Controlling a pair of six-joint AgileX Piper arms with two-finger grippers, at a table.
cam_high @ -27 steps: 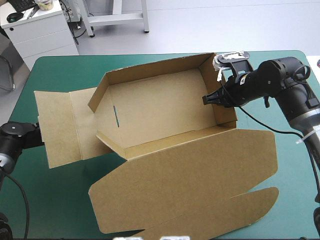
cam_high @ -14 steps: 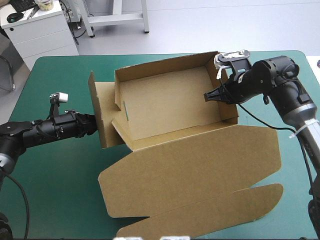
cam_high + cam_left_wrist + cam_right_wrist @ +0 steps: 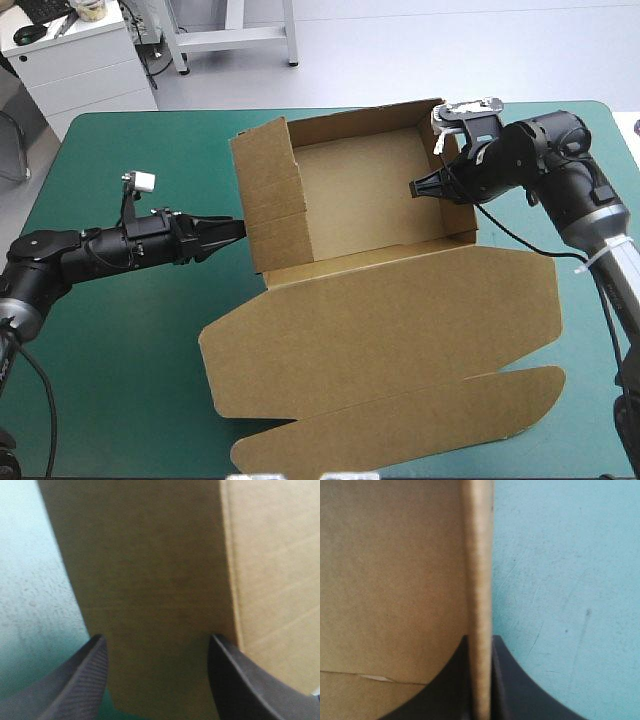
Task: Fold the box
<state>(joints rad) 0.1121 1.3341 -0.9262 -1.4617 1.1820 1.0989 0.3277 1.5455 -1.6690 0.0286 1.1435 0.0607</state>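
Box (image 3: 360,210) sits mid-table (image 3: 120,340), lid (image 3: 390,330) flat toward the near edge. Its left wall (image 3: 270,195), half-raised earlier, now stands upright; my left gripper (image 3: 238,228), fingers apart, touches it. Right gripper (image 3: 414,188) stays clamped on the right wall (image 3: 455,215).

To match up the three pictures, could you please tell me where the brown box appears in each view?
High view: the box stands mid-table, walls raised, lid flat toward the near edge.
Left wrist view: its end wall lies just ahead of the open left gripper.
Right wrist view: a wall's edge is clamped in the right gripper.
Shared landmark: the teal-green cover beside the box.
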